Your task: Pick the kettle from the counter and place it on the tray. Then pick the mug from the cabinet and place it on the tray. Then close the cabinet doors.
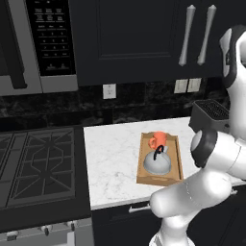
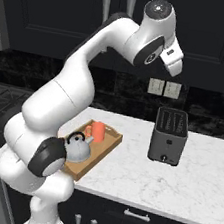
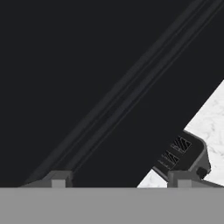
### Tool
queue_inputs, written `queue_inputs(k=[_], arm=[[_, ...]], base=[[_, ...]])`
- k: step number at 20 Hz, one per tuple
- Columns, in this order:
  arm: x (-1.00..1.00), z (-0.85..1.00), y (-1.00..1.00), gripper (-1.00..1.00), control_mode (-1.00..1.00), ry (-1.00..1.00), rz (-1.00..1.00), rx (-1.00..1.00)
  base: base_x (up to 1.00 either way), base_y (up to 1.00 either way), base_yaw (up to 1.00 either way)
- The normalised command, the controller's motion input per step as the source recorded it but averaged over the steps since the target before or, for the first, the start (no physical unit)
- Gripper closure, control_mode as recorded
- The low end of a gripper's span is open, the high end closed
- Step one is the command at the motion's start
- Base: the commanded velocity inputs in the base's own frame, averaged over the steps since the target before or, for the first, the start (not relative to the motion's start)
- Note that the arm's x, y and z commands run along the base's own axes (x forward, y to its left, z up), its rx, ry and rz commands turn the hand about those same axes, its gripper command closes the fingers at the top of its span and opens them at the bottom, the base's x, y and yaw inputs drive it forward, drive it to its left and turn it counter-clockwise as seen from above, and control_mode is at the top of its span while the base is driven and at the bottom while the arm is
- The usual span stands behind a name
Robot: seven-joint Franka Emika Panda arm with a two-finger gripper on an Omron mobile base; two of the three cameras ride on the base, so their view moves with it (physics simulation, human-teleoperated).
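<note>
Grey kettle [image 1: 157, 163] and orange mug [image 1: 158, 140] sit touching on the wooden tray [image 1: 144, 166]; cabinet doors [image 1: 192, 33] shut.

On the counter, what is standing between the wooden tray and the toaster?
Nothing. Between the tray and the toaster lies only bare counter, as the right base view shows.

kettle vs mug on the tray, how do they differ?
The kettle is a squat grey metal dome; the mug is an orange-red upright cylinder. The kettle is wider than the mug. The kettle has a black arched handle on top; the mug's handle is on its side. The kettle sits at the tray's near end, the mug at the far end by the wall. Both stand upright on the tray.
</note>
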Motion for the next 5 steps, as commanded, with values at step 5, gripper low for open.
queue_inputs(k=[5], arm=[[0.52, -0.39, -0.06, -1.0, -1.0, -0.11, 0.0, 0.0]], base=[[0.0, 0.0, 0.0]])
